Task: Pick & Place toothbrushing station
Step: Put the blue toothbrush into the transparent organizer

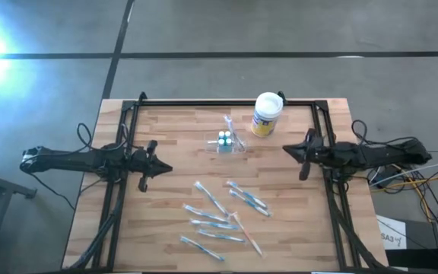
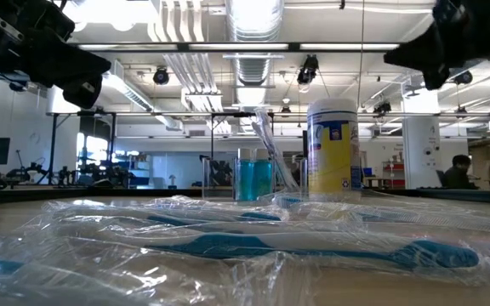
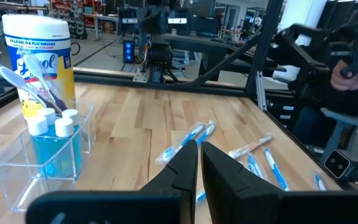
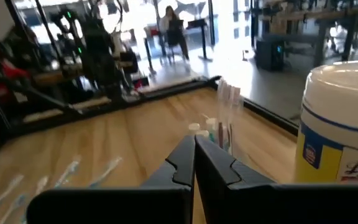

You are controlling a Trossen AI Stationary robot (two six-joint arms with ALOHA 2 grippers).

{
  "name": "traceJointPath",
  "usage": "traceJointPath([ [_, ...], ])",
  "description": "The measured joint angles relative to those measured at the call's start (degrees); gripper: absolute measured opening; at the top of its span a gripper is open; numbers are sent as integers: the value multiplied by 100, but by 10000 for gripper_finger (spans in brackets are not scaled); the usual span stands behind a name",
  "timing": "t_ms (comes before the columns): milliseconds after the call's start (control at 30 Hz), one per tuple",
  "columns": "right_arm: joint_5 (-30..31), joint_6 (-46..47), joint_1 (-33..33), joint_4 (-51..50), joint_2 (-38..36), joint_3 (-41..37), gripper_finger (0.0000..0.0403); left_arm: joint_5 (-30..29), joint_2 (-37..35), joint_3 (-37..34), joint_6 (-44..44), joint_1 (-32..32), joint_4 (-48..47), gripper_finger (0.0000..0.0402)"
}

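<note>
From overhead, nearest me at six o'clock, I count about eight wrapped toothbrushes (image 1: pixel 220 215) scattered on the table (image 1: pixel 173 175); their clear wrappers overlap, so the count is uncertain. At nine o'clock my left gripper (image 1: pixel 163 169) hovers, fingers nearly together, holding nothing. At three o'clock my right gripper (image 1: pixel 286 149) hovers shut and empty. Farther, near twelve o'clock, the clear station (image 1: pixel 226 142) holds four small blue bottles and one wrapped brush. One canister (image 1: pixel 266 114) stands just beyond it, at its one o'clock.
</note>
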Motion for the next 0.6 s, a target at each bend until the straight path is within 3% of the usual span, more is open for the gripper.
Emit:
traceJointPath([
  [333,325,1506,0,-3480,3124,2793,8,0,0,0,181,-2,0,26],
  [600,-775,2200,4,-4637,5201,4248,9,0,0,0,224,-2,-103,26],
])
